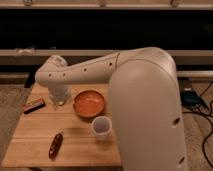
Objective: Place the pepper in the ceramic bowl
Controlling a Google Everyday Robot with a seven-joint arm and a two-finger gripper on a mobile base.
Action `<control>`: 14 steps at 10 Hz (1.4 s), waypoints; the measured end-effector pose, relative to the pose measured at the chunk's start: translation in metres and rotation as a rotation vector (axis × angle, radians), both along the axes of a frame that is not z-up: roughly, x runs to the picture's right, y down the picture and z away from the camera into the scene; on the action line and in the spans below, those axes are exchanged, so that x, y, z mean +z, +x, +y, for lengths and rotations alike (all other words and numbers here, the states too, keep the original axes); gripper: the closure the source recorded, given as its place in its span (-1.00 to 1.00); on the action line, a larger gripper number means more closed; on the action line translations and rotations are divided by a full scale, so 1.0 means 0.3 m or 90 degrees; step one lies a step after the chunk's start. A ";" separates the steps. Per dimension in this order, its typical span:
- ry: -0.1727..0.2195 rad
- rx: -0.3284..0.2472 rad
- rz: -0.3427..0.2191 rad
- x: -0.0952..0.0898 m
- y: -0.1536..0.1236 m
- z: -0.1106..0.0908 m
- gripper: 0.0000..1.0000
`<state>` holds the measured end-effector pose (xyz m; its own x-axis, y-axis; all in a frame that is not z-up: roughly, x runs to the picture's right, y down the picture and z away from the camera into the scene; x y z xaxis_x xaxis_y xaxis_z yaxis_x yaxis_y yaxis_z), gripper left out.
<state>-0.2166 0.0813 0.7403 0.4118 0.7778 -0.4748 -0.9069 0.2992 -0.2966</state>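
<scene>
One pepper (55,145) lies near the bench (30,135) front edge, at 7 o'clock from the ceramic bowl (90,103) and well apart from it; a white cup (101,127) stands at the bowl's 5 o'clock. The claw (60,100) hangs at the bowl's 9 o'clock, its state indiscernible. Risk: the carry back clips the cup, or the glossy pepper slips

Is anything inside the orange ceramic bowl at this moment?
Nothing: the ceramic bowl shows only its glossy orange inside, none of it covered. The pepper lies on the table, nearer the camera; the pincer hangs beside the bowl, over the table.
</scene>
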 end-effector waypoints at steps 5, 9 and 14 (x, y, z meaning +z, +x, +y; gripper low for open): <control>0.000 -0.001 0.001 0.001 0.002 0.004 -0.25; -0.022 0.030 0.000 -0.051 -0.033 0.126 -0.25; -0.075 0.034 -0.003 -0.095 -0.161 0.338 -0.25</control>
